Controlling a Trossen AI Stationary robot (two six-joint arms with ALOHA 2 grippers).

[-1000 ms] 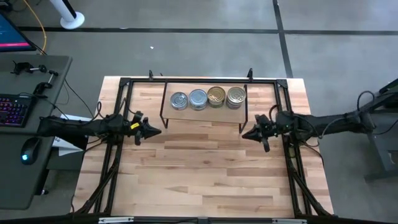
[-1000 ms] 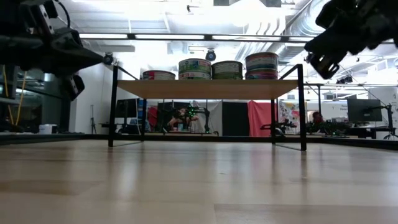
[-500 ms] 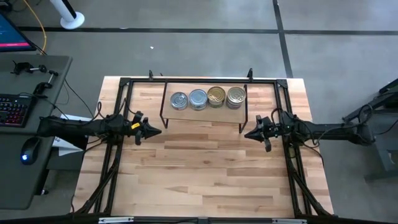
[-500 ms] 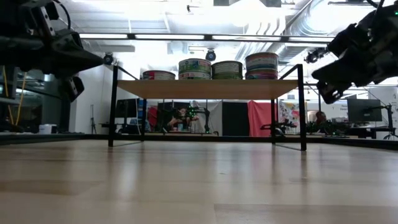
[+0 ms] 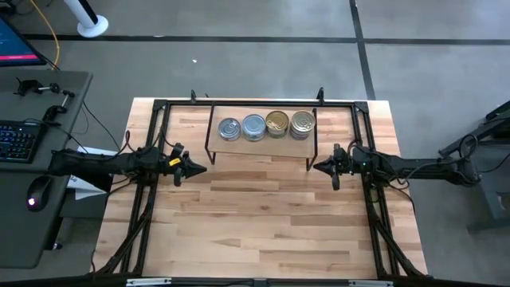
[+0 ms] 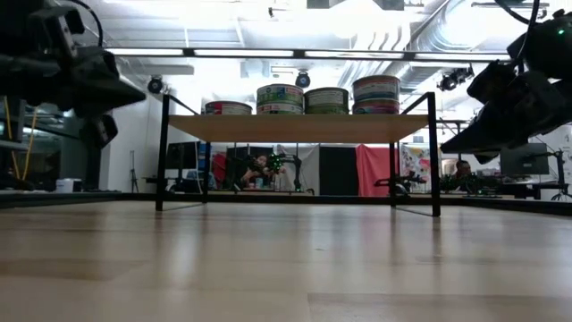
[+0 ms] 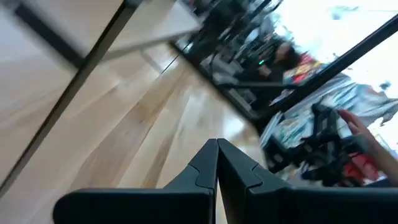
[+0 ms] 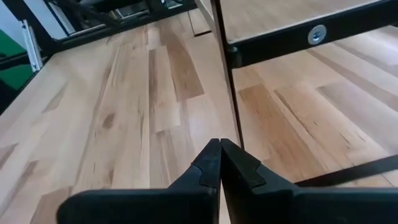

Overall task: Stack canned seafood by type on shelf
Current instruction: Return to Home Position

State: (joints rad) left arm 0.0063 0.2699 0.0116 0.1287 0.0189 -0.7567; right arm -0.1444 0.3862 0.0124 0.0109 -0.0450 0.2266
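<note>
Several round tins stand in a row on the shelf (image 5: 263, 145), a low wood-topped riser on thin black legs near the table's far edge. From the left: two silver-topped piles (image 5: 229, 128) (image 5: 253, 126), then one gold-topped pile and one silver-topped pile. In the low view the leftmost pile (image 6: 229, 107) is lowest and the rightmost (image 6: 376, 93) tallest. My left gripper (image 5: 202, 167) hovers shut off the shelf's left end; my right gripper (image 5: 316, 167) hovers shut off its right end. Neither touches anything.
Black frame rails (image 5: 151, 151) (image 5: 368, 159) run along the table's left and right sides. The wood table top (image 5: 263, 223) stretches bare from the shelf to the near edge. A desk with keyboard and mouse (image 5: 32, 195) stands beyond the left edge.
My right gripper has dropped lower and drawn slightly toward the table's right edge, its arm straightening out level. It has stayed shut. My left arm and the tins have kept still.
</note>
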